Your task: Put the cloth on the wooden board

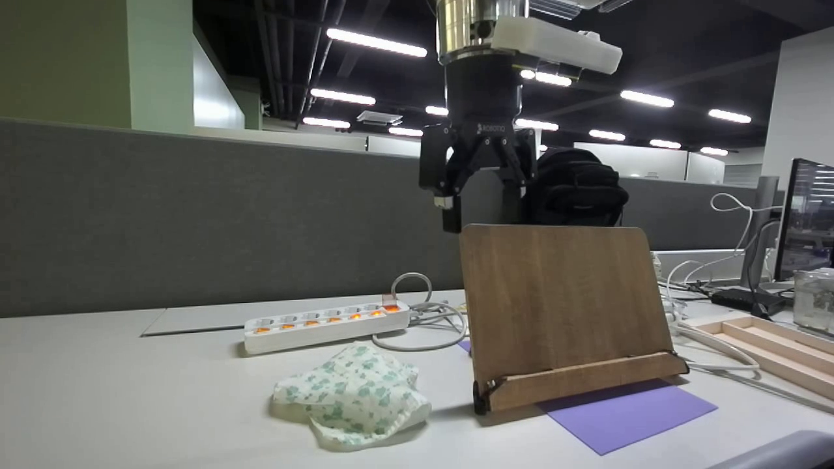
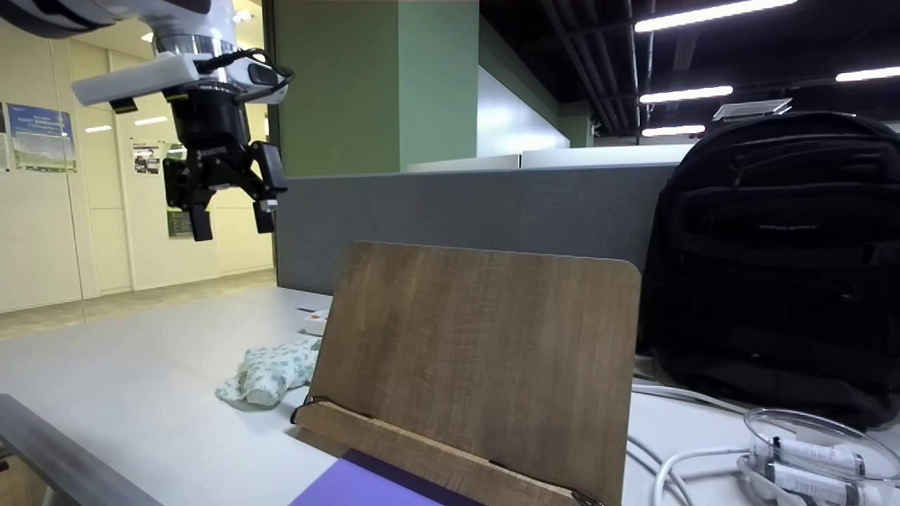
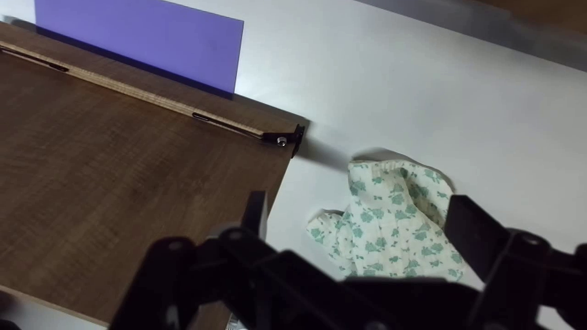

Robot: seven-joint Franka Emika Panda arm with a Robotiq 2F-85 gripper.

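Note:
The cloth point(image 1: 355, 394) is white with green flowers and lies crumpled on the white table. It also shows in an exterior view point(image 2: 275, 371) and in the wrist view point(image 3: 390, 220). The wooden board point(image 1: 567, 299) is a brown stand with a bottom ledge, tilted up beside the cloth; it also shows in an exterior view point(image 2: 478, 351) and at the left of the wrist view point(image 3: 137, 174). My gripper point(image 1: 483, 212) is open and empty, high above the table; it also shows in an exterior view point(image 2: 233, 222). In the wrist view, the cloth shows between its fingers point(image 3: 357, 213), and the gripper hides the cloth's lower part.
A purple sheet point(image 1: 632, 413) lies partly under the board. A white power strip point(image 1: 326, 329) with cables is behind the cloth. A black backpack point(image 2: 773, 267), a glass container point(image 2: 819, 457), a wooden tray point(image 1: 769, 345) and a monitor point(image 1: 808, 215) are nearby. A grey partition point(image 1: 228, 215) stands behind.

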